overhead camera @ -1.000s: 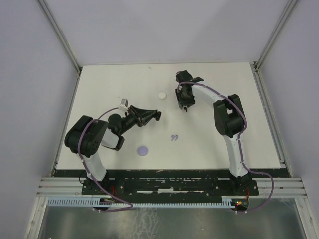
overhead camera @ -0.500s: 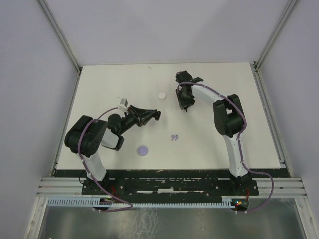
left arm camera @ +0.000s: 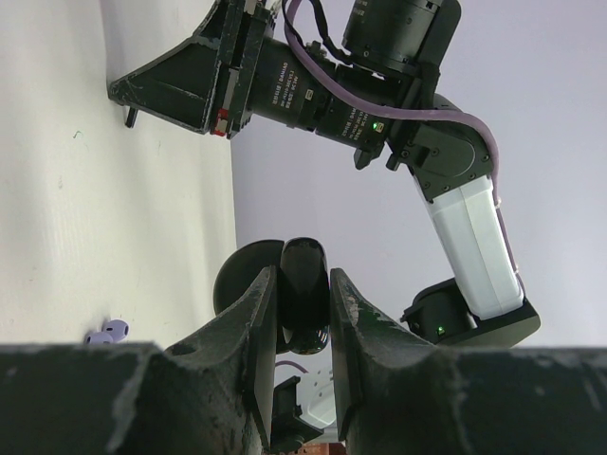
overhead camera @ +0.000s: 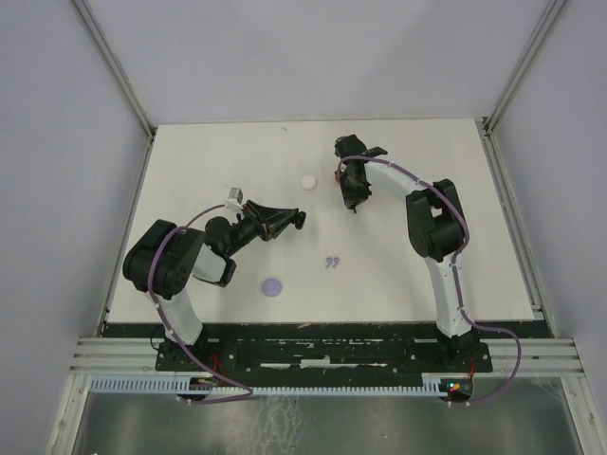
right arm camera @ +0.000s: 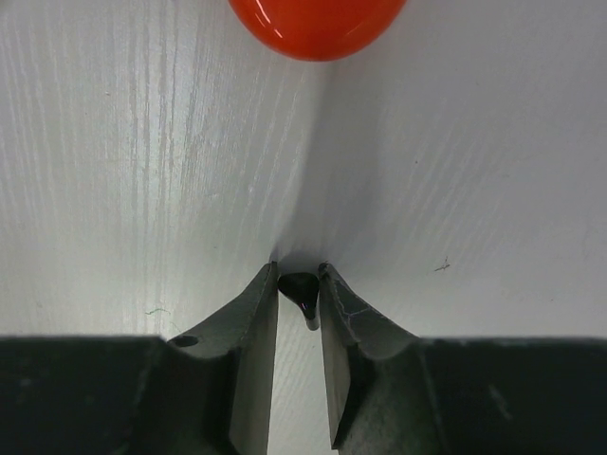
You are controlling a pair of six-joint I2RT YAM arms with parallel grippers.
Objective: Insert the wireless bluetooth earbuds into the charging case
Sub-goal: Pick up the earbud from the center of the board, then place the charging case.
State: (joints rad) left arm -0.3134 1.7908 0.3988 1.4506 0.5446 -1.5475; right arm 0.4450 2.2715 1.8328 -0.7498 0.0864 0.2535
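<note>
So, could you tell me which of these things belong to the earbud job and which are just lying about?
Belongs to the job:
- black earbud, pinched in the right gripper
- black case, clamped in the left gripper
- lavender earbuds, a loose pair

Just lying about, for now:
- white disc
- lavender disc
- red round thing, just beyond the right gripper

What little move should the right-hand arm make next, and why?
Probably a gentle lift straight up. The right gripper looks pinched on the tiny black earbud, which lies on the white table. The left gripper holds what looks like the black charging case above the table, so the earbud must come off the surface to reach it.
</note>
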